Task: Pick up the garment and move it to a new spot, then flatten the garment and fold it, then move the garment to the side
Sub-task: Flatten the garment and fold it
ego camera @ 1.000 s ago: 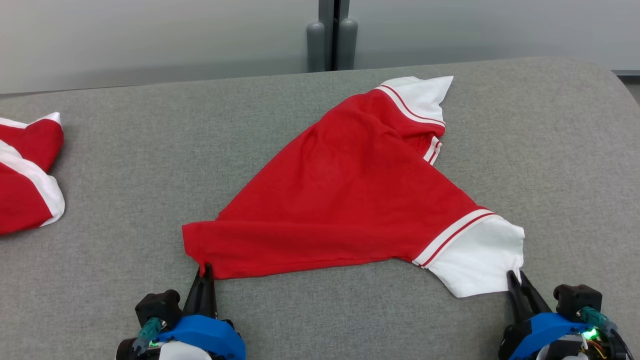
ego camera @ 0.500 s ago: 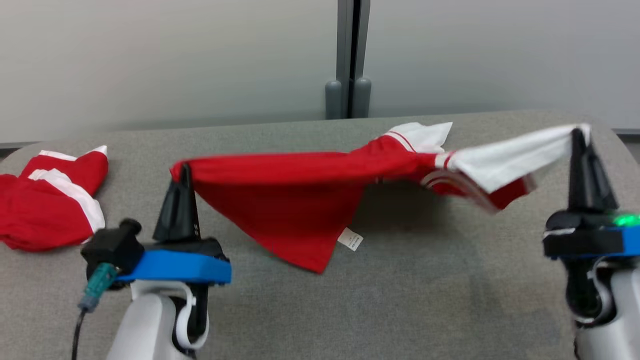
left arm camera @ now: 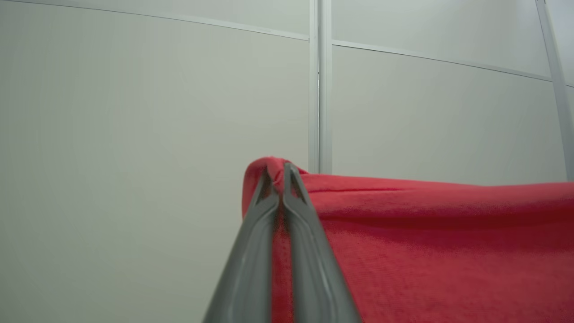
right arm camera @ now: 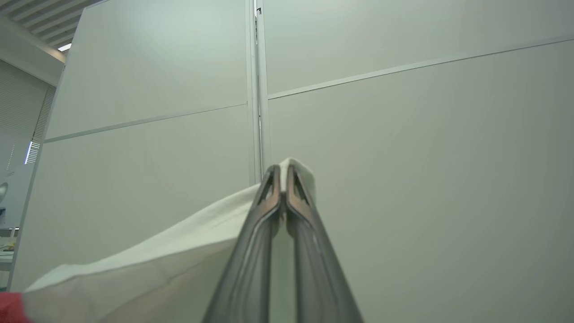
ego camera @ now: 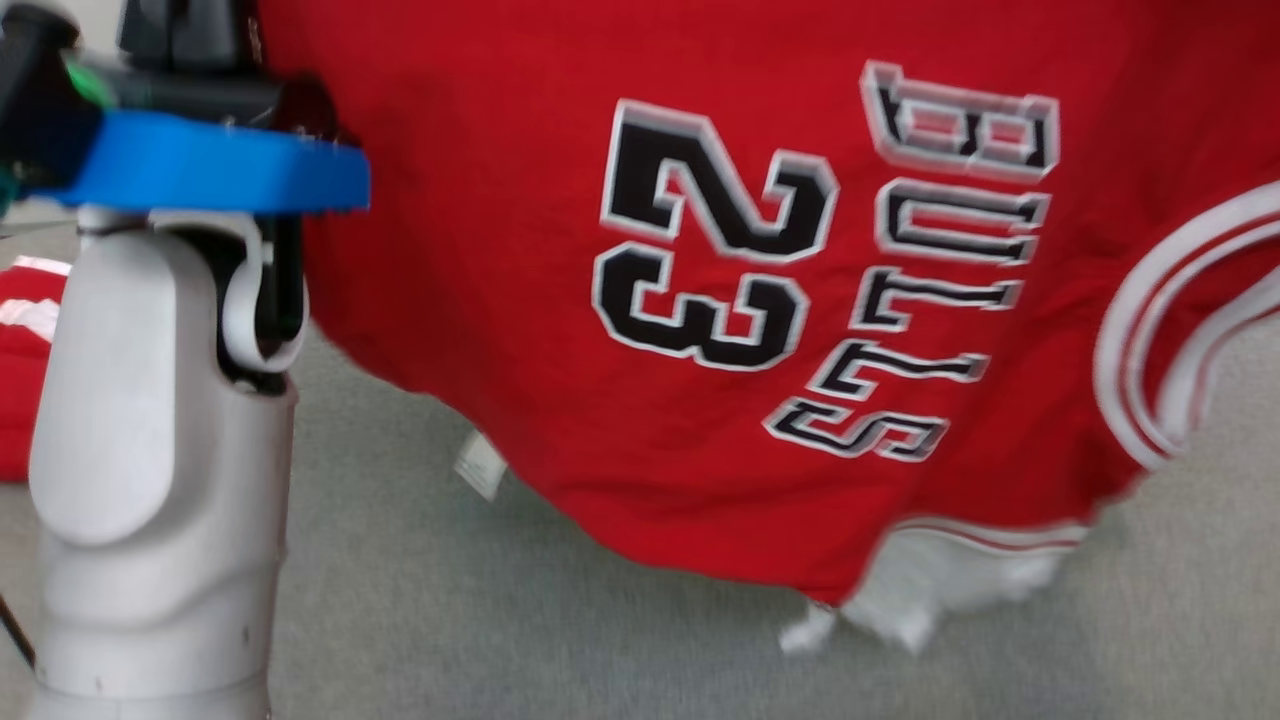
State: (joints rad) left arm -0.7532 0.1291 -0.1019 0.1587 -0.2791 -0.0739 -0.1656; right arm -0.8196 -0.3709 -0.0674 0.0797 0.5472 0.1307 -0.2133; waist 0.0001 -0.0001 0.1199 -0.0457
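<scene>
On my head feed the jersey (ego camera: 700, 450) ran off the top and right edges, its white lower trim (ego camera: 940, 590) smeared by blur. I couldn't read the small tag (ego camera: 478, 465). My left forearm (ego camera: 150, 480) covered most of a second red garment (ego camera: 18, 400), and the fingers of the left gripper (left arm camera: 279, 168) were cropped at that feed's top edge.

The right gripper (right arm camera: 283, 172) pinches white fabric of the garment (right arm camera: 148, 269) between closed fingers. A pale panelled wall (right arm camera: 403, 157) stands behind.
</scene>
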